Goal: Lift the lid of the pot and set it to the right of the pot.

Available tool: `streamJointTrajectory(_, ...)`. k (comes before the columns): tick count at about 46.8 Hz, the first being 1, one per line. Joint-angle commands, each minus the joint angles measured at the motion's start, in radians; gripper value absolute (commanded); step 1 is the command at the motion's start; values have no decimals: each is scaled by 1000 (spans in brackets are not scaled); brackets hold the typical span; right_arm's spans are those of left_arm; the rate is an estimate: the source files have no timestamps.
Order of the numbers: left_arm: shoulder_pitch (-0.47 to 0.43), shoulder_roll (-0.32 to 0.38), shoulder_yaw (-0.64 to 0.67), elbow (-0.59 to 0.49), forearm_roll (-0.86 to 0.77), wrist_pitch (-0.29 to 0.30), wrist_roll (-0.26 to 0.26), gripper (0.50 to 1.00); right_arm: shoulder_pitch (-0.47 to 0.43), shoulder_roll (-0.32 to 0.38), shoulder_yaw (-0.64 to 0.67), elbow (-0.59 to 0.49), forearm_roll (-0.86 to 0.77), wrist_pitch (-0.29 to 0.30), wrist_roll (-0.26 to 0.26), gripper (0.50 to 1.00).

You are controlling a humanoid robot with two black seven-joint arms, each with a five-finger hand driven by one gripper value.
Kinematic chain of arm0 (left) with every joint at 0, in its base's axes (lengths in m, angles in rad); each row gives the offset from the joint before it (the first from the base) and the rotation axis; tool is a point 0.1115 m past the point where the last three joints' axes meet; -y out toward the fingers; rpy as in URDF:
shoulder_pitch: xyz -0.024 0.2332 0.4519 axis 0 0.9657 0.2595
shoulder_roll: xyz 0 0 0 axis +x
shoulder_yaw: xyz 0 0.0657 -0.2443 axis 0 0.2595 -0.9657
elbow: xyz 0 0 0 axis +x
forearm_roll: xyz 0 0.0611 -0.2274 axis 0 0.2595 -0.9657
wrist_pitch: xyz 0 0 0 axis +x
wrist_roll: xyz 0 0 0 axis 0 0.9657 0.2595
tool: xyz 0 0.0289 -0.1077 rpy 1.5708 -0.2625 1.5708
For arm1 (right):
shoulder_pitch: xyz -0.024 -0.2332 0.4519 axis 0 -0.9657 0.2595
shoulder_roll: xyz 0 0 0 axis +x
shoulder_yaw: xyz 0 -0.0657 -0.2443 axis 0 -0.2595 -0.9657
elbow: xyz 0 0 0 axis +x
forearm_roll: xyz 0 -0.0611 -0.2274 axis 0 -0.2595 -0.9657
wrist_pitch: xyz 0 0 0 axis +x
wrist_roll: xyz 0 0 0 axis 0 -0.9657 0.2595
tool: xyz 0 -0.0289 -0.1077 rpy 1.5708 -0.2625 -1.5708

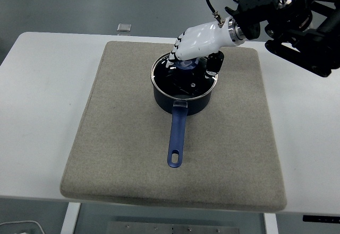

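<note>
Blue saucepan with its glass lid gripped by the knob, free mat to the right.

Going left to right: the blue saucepan (183,88) sits mid-mat, long handle (176,138) pointing toward the near edge; the glass lid (180,75) is over the pot, apparently tilted, its blue knob (186,64) under the right hand (197,41), whose fingers (177,51) curl over it. Bare beige mat (241,122) lies rightward, the direction the lid must travel.
</note>
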Motion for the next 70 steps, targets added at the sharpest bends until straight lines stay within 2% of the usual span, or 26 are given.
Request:
streamJointTrajectory(1,-1,0,-1,0,0,0,0,1000,1,0,-3,0,0,0,0,901)
streamJointTrajectory(18,1,0,0,0,0,0,0,1000,0,20,11,-20,54,-15,0,901)
streamJointTrajectory(29,1,0,0,0,0,0,0,1000,-11,54,7,-71,58,-106,0,903)
streamJointTrajectory(54,-1,0,0,0,1,0,0,1000,-20,54,-6,-69,-12,-138,0,901)
streamJointTrajectory(63,-1,0,0,0,0,0,0,1000,-28,54,-17,-75,-17,-169,0,901)
streamJointTrajectory(70,-1,0,-1,0,0,0,0,1000,-33,54,-45,-103,-37,-216,0,901)
